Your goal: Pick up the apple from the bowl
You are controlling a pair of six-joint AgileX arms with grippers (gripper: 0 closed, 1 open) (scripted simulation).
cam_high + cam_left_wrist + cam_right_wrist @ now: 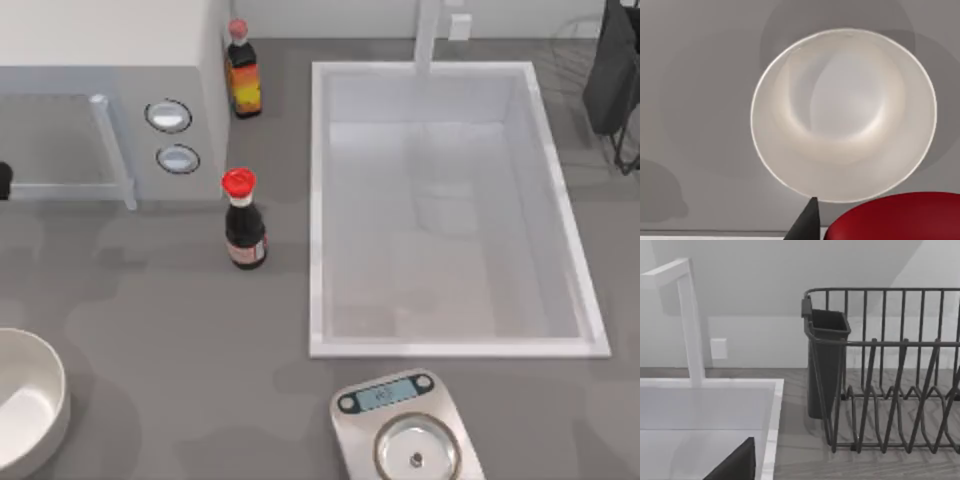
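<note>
The white bowl (25, 415) sits at the table's front left corner, and its inside (845, 110) holds nothing. The glossy red apple (900, 217) hangs close under the left wrist camera, above the table just beside the bowl's rim. My left gripper (875, 227) is shut on it, with one dark fingertip (807, 225) showing against the apple's side. A dark part of my right gripper (735, 465) shows over the white sink's corner, facing the dish rack, parked.
A white sink (450, 345) with a faucet (428, 35) fills the right middle. Two dark bottles with red caps (243, 220) (241, 70) stand left of it. A steel scale (410, 430) is at the front, a microwave (110, 100) at back left, a dark dish rack (890, 375) at back right.
</note>
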